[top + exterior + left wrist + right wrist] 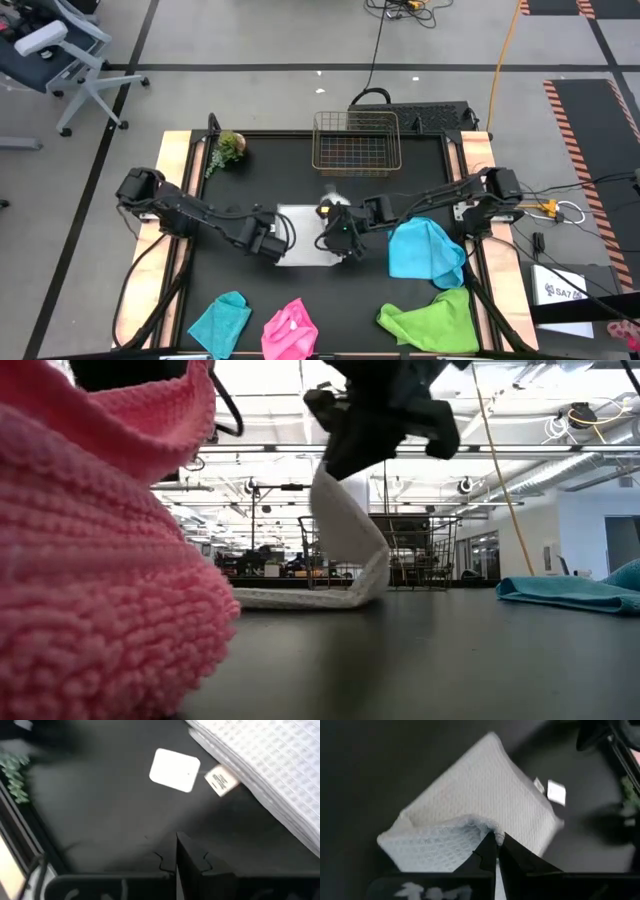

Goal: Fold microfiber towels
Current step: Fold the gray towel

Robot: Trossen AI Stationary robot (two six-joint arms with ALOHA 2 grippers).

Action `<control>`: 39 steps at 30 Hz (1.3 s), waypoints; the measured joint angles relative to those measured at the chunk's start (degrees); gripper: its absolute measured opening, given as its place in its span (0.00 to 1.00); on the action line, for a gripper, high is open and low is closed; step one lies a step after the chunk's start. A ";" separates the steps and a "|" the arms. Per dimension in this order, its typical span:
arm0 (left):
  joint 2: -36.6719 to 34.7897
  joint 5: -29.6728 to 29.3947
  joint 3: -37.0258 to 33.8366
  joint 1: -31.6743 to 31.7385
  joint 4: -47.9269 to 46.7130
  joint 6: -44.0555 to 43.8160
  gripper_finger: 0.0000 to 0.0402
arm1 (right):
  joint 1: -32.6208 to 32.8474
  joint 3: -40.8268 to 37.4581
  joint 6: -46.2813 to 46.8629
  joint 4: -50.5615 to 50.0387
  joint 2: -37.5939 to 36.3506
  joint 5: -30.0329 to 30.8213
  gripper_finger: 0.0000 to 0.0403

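Jaws of right gripper (496, 842) pinch white towel (485, 795) edge, lifted; left gripper (268, 243) closed, empty.

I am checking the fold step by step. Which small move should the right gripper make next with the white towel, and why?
Probably carry the lifted edge further across toward the left gripper and lay it down. The right gripper is shut on an edge of the white towel, raised above the part lying flat on the table, so the fold looks only half made.

A large open-plan lab or industrial workspace. Beyond the black desk (300, 150) the low view shows exposed ceiling pipes (590, 465) and strip lights, while cables (380, 40), striped floor tape (575, 120) and an office chair (55, 55) surround it.
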 joint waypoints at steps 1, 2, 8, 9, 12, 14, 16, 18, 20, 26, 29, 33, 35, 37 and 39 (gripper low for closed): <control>0.00 0.29 0.00 -0.57 0.02 -0.98 0.01 | -0.06 0.04 -0.38 0.58 0.59 -1.20 0.00; 0.00 0.42 0.00 -1.05 0.01 -1.90 0.01 | -0.10 0.03 -0.59 0.89 1.33 -2.51 0.00; -0.83 -1.64 0.00 -0.67 0.01 -5.25 0.01 | -0.10 -0.05 -0.69 5.67 4.78 -8.11 0.00; -0.91 -2.00 0.00 -0.33 0.04 -4.93 0.01 | -0.07 -0.08 -0.68 6.50 4.96 -8.82 0.00; -0.92 -2.35 -0.01 0.64 0.16 -3.76 0.01 | -0.07 -0.06 -0.82 8.93 4.99 -8.97 0.00; -0.92 -2.13 0.00 1.09 0.22 -3.01 0.02 | -0.13 -0.08 -0.80 9.85 5.01 -8.95 0.00; -0.92 -1.37 -0.02 1.35 0.81 -2.08 0.02 | -0.35 -0.08 -0.78 10.78 5.02 -8.95 0.00; -0.92 -1.09 0.00 1.45 0.83 -1.81 0.01 | -0.76 -0.08 -0.73 11.48 5.02 -8.95 0.00; -0.92 -1.04 -0.01 1.46 0.87 -1.81 0.01 | -1.20 -0.08 -0.69 11.58 5.02 -8.94 0.00; -0.92 -0.04 -0.02 1.46 2.02 -1.10 0.01 | -1.81 -0.08 -0.65 13.33 6.93 -9.13 0.00; -0.92 0.44 -0.02 1.45 2.26 -0.98 0.01 | -1.80 -0.08 -0.65 17.08 9.13 -10.57 0.00; -0.92 1.02 -0.02 1.35 0.80 -0.75 0.02 | -1.45 -0.10 -0.65 22.04 10.99 -10.61 0.00; -0.94 1.06 -0.02 1.40 -0.06 -0.77 0.01 | -1.41 -0.17 -0.65 24.76 11.62 -10.65 0.00; -1.79 1.12 -0.07 1.51 0.05 -0.76 0.01 | -1.41 -0.12 -0.65 26.73 11.83 -10.64 0.00; -2.46 0.97 0.02 1.85 0.43 -0.76 0.02 | -1.42 -0.15 -0.65 27.91 11.83 -10.63 0.00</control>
